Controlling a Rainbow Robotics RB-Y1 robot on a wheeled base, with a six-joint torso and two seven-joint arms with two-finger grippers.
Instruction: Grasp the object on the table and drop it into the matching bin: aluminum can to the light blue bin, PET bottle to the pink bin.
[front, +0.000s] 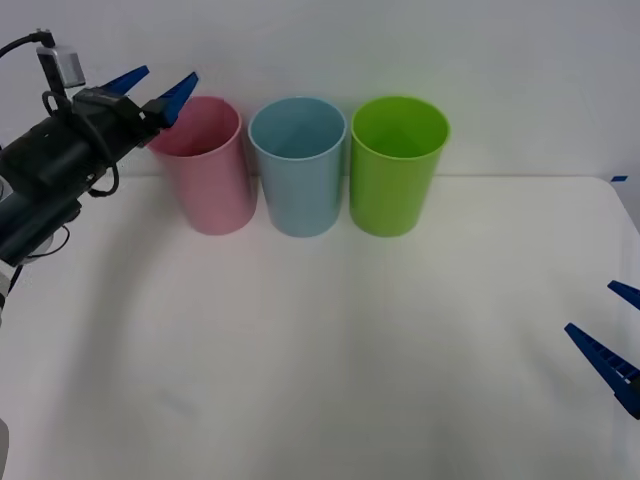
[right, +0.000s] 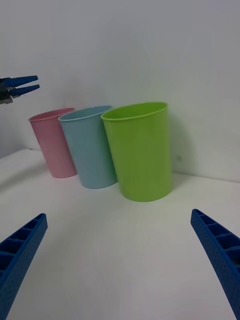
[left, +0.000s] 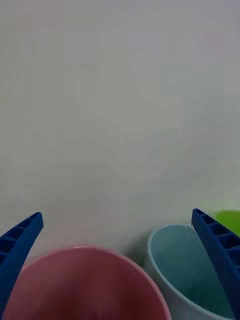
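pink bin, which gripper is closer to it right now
Left. The left gripper hangs open just above the pink bin, at its rim. The right gripper is open well above the table's far right edge, beyond the lime green bin.

left arm (front: 50, 160): black, cabled | end effector fingers (front: 170, 97): blue, ribbed, pointed | wrist module (front: 66, 62): grey

Upright lime green bin (front: 398, 165)
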